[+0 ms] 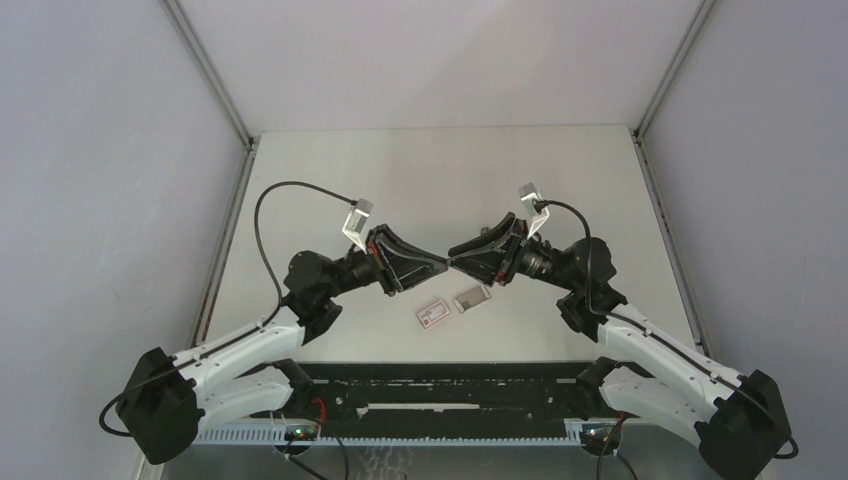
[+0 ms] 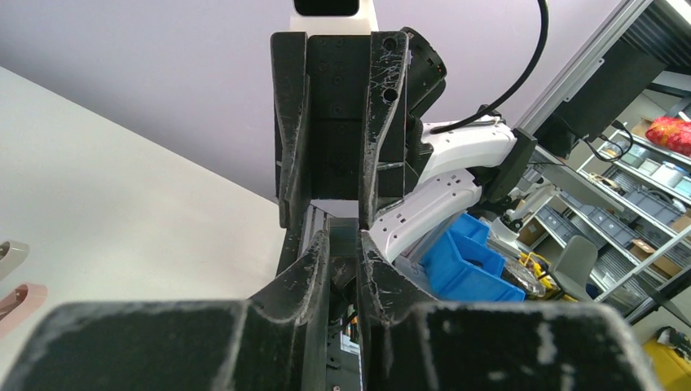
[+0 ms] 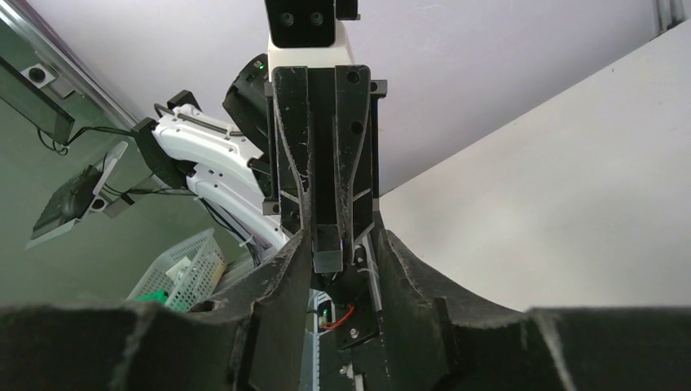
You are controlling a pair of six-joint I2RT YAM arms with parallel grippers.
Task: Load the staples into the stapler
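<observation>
My left gripper (image 1: 440,263) and right gripper (image 1: 456,262) meet tip to tip above the middle of the table. In the right wrist view the left gripper's fingers are shut on a short grey strip of staples (image 3: 328,251). The strip's end sticks out between my right gripper's (image 3: 341,254) fingers, which stand apart. In the left wrist view the strip (image 2: 358,232) sits between my left gripper's (image 2: 346,254) narrow fingers. The grey staple tray (image 1: 472,298) and the white red-labelled box (image 1: 433,314) lie on the table below. The stapler is hidden in the top view.
A pink-and-white object (image 2: 12,277) is cut off at the left edge of the left wrist view. Grey walls enclose the white table (image 1: 440,180) on three sides. A black rail (image 1: 440,385) runs along the near edge between the arm bases.
</observation>
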